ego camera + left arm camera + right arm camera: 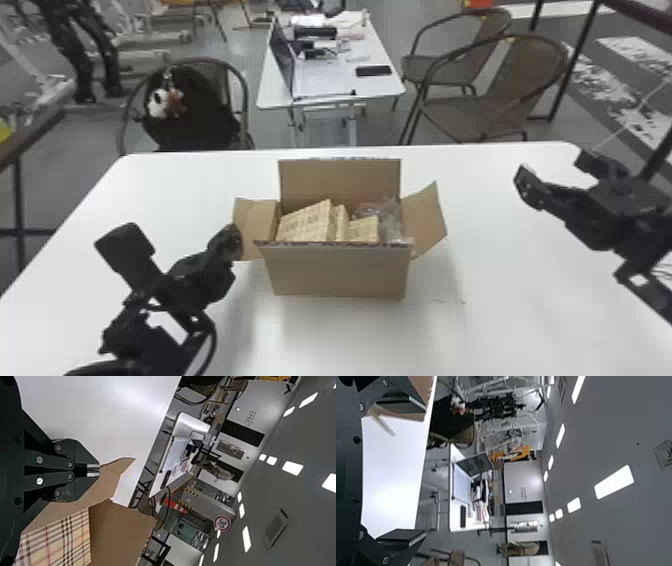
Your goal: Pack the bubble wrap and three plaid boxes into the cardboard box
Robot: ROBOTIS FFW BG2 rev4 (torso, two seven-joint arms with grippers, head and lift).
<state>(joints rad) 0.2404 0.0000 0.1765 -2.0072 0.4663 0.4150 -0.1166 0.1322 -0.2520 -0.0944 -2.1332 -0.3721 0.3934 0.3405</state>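
Note:
Around the middle of the table stands the open cardboard box (340, 270). Three plaid boxes, a left one (305, 222), a middle one (342, 220) and a right one (363, 230), are inside it, beside clear bubble wrap (390, 215) at the right end. The front wall hides their lower parts. My left gripper (236, 242) is at the outer edge of the left flap (257, 225); in the left wrist view this gripper (94, 470) is shut, its tips against the flap (113, 481) near a plaid box (59, 538). My right gripper (555, 175) is open, right of the carton; its fingers stand apart around nothing (411, 471) in its wrist view.
The carton's back flap (340, 182) stands up, and its right flap (425, 220) slants outward. Beyond the white table (500, 280) are chairs (480, 100) and a smaller table (325, 87) with a laptop.

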